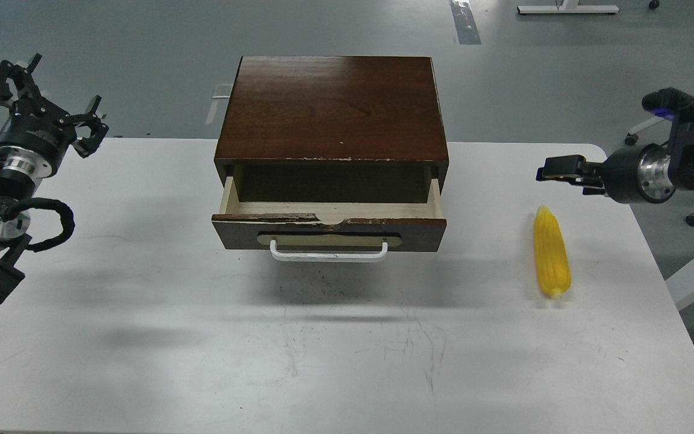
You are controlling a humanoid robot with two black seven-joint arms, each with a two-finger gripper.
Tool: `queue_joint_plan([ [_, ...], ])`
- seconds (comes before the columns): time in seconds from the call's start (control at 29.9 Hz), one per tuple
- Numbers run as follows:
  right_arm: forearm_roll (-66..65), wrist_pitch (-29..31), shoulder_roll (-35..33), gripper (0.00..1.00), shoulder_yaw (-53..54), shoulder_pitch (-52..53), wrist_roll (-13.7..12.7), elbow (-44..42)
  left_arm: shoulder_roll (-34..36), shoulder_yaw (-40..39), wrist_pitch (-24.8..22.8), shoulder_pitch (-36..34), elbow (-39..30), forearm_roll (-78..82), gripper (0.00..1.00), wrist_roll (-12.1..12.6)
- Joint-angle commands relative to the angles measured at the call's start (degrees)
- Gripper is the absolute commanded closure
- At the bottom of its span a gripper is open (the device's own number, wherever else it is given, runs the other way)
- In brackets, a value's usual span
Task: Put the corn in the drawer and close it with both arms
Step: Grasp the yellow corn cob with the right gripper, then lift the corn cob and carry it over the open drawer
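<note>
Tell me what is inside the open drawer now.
The drawer shows only a pale wood strip of its floor and side walls; no object is visible. Its back part is dark under the cabinet top. The corn lies on the table.

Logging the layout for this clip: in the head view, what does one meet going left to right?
Left black claw end effector → dark brown wooden drawer, partly open → bright yellow corn cob lying on the white table → right black end effector.

Your white table [142, 337] is scuffed. A dark wooden cabinet [332, 108] with its drawer [329, 232] pulled open sits far-centre; the corn [551, 252] lies right.
</note>
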Motion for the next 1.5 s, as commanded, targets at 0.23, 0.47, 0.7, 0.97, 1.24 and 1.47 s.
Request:
queue_joint_plan([
  [0.23,-4.44,-0.84,4.52,0.02,-1.11,-7.68,-1.82,-2.63,0.08,0.0,0.0,0.18,0.03,0.0,0.02,-0.08],
  [0.47,-4.26,-1.19,7.16,0.2,-1.02,-9.26,-3.05,-5.53,0.34,0.0,0.0,0.26,0.03,0.0,0.02,-0.08],
  [0.7,-4.26,-1.19,7.25,0.67,-1.02,-9.26,-3.23,-5.27,0.78,0.0,0.0,0.44,0.03,0.0,0.02,-0.08],
  [0.97,-4.53,-1.11,4.62,0.96,-1.11,-5.41,-3.23,-5.18,0.78,0.08,0.0,0.7,0.03,-0.09,0.02,-0.17],
  [1.24,-16.1,-1.02,-2.59,0.99,-0.94,7.94,-2.27,2.0,0.87,0.17,0.0,0.62,0.03,2.62,0.02,0.45],
  [1.47,-20.52,-1.02,-2.33,1.0,-0.76,19.64,-1.12,12.47,0.52,0.17,0.0,0.26,0.03,6.86,0.02,0.36],
])
